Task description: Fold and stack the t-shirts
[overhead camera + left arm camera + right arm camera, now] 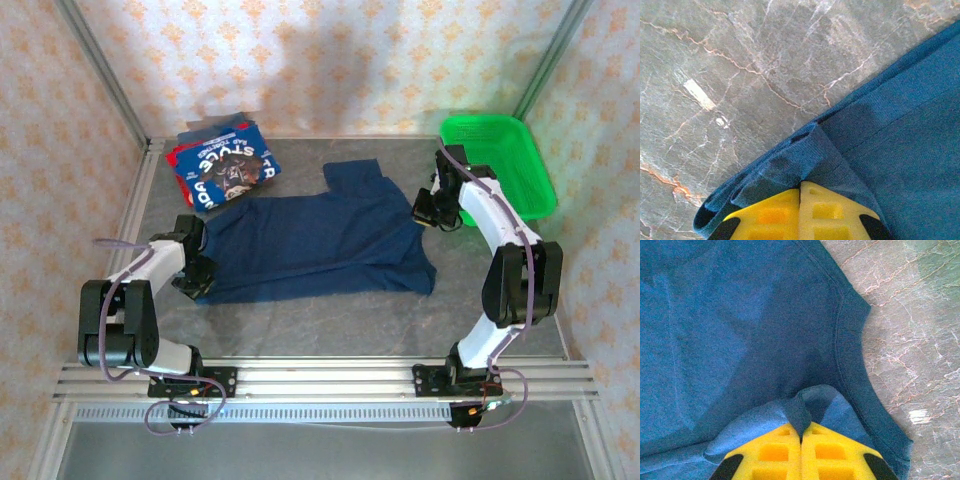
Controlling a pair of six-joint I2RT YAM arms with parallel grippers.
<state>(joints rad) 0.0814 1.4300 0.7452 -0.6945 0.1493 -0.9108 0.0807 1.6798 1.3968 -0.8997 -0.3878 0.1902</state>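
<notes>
Navy t-shirt (320, 240): folded over lengthwise on middle of marbled surface (330, 315), one sleeve toward far side. Left jaws: closed on near left corner, cloth bunched around yellow fingertips (770, 217). Right jaws: closed on small fold at right edge, beside ribbed band, cloth pinched between yellow fingertips (832, 452). Folded t-shirts (222, 165): red and blue, white letters, stacked at far left corner, just beyond navy one. Green basket (500, 160): far right corner.

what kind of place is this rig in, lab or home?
Likely a lab test cell: aluminium mounting rail, patterned wall panels boxing in a marble-look table with a navy t-shirt on it.
</notes>
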